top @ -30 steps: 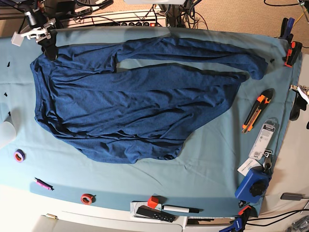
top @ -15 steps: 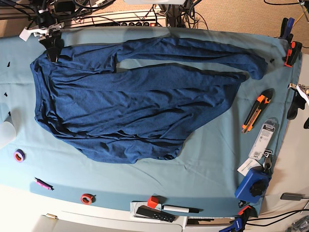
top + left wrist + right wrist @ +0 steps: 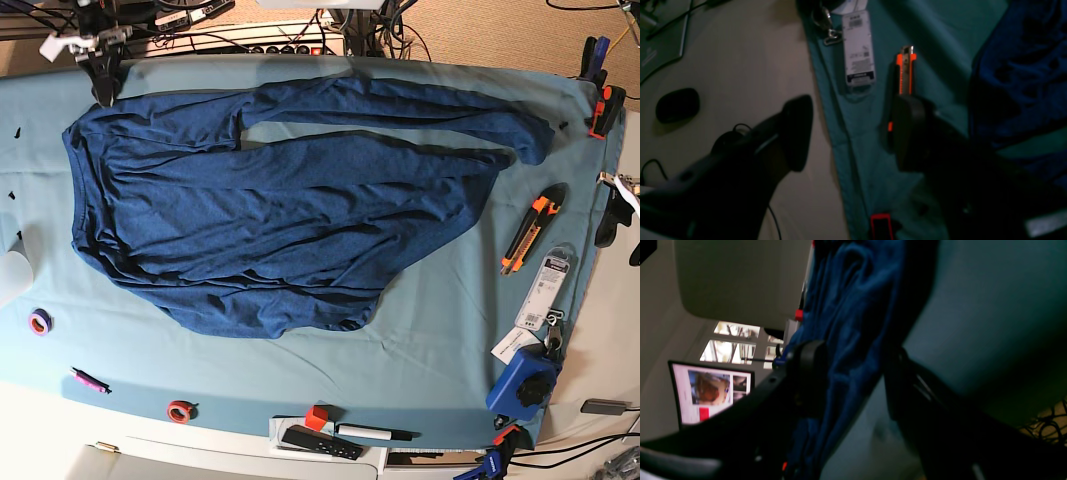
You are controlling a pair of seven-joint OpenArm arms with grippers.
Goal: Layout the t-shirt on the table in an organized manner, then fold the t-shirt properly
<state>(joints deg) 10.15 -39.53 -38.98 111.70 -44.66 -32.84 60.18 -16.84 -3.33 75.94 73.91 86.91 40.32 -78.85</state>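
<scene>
Navy-blue knit, the t-shirt (image 3: 280, 220) sprawls wrinkled across the table (image 3: 440, 340), one sleeve stretched along the far edge. We judge a snag likely if our right gripper (image 3: 853, 380), jaws spread well above the shirt's corner, drags bunched cloth. Our left gripper (image 3: 853, 133) hangs spread and empty off the shirt's opposite end, by the utility knife (image 3: 530, 232).
</scene>
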